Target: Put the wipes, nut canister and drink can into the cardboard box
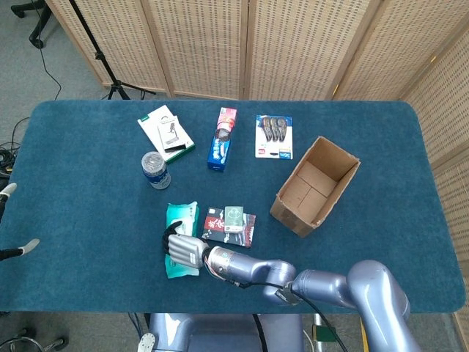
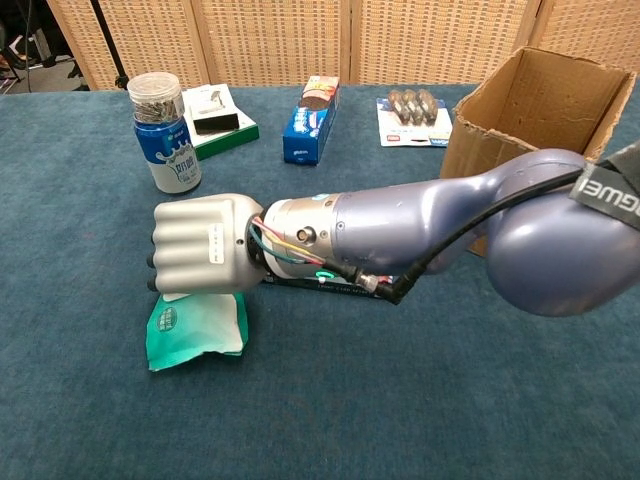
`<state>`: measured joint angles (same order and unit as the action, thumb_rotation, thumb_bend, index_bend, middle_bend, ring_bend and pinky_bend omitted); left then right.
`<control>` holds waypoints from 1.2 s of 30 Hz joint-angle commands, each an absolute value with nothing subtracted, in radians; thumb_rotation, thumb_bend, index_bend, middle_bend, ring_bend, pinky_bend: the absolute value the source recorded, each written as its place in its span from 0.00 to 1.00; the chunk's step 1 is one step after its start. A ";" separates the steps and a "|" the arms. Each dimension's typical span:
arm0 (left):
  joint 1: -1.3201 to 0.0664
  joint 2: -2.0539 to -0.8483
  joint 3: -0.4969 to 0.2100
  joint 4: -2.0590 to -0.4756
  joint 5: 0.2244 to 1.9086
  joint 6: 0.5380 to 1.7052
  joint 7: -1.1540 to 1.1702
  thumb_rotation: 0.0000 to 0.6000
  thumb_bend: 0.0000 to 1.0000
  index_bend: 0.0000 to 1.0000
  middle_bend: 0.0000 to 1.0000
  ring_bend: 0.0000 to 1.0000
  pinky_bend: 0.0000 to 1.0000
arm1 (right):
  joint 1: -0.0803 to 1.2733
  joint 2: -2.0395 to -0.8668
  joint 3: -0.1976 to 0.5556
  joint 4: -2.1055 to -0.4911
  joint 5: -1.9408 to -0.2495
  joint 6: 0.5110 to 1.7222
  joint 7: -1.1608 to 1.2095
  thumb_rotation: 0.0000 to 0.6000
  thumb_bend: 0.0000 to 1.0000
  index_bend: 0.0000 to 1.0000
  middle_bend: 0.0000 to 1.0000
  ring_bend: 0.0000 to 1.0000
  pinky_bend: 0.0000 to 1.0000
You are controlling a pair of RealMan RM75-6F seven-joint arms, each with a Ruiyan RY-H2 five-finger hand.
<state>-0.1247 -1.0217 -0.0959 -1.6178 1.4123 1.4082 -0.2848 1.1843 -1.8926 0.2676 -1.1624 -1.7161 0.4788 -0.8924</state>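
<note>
The green and white wipes pack (image 1: 181,217) (image 2: 194,329) lies flat near the table's front edge. My right hand (image 1: 185,251) (image 2: 204,245) sits on its near end, fingers curled down around it and thumb at its left edge. The nut canister (image 1: 154,170) (image 2: 166,131), with a blue label and a clear top, stands upright behind and to the left of the pack. To the right, the cardboard box (image 1: 294,208) (image 2: 541,98) stands with its top open and nothing showing inside. My left hand's fingertips are visible at the left edge of the head view.
A flat dark packet with a small green box on it (image 1: 229,223) lies right of the wipes, under my forearm (image 2: 400,225). Along the back lie a green-white box (image 1: 167,133), a blue carton (image 1: 221,139) and a blister card (image 1: 273,136). Wicker screens stand behind the table.
</note>
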 commanded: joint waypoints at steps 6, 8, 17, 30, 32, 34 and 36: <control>-0.127 -1.024 -0.091 -1.622 1.420 1.406 -0.272 1.00 0.00 0.00 0.00 0.00 0.04 | 1.226 -1.744 0.184 -1.208 -1.849 0.724 -0.661 1.00 0.98 0.64 0.56 0.48 0.53; -0.127 -1.025 -0.091 -1.624 1.422 1.407 -0.269 1.00 0.00 0.00 0.00 0.00 0.04 | 1.225 -1.713 0.193 -1.230 -1.850 0.753 -0.650 1.00 0.98 0.64 0.56 0.48 0.53; -0.127 -1.029 -0.086 -1.635 1.432 1.413 -0.247 1.00 0.00 0.00 0.00 0.00 0.04 | 1.163 -1.443 0.297 -1.403 -1.800 0.894 -0.655 1.00 0.98 0.64 0.56 0.48 0.53; -0.121 -1.019 -0.083 -1.654 1.448 1.430 -0.247 1.00 0.00 0.00 0.00 0.00 0.04 | 0.930 -1.198 0.361 -1.562 -1.435 0.972 -0.849 1.00 0.98 0.64 0.56 0.48 0.53; -0.120 -1.017 -0.080 -1.655 1.453 1.433 -0.250 1.00 0.00 0.00 0.00 0.00 0.04 | 0.908 -1.192 0.352 -1.567 -1.400 0.985 -0.859 1.00 0.98 0.64 0.56 0.48 0.53; -0.118 -1.016 -0.079 -1.655 1.457 1.436 -0.253 1.00 0.00 0.00 0.00 0.00 0.04 | 0.886 -1.188 0.341 -1.572 -1.371 0.997 -0.861 1.00 0.98 0.64 0.56 0.48 0.53; -0.116 -1.014 -0.077 -1.654 1.461 1.440 -0.256 1.00 0.00 0.00 0.00 0.00 0.04 | 0.862 -1.184 0.327 -1.577 -1.348 1.016 -0.862 1.00 0.98 0.64 0.56 0.48 0.53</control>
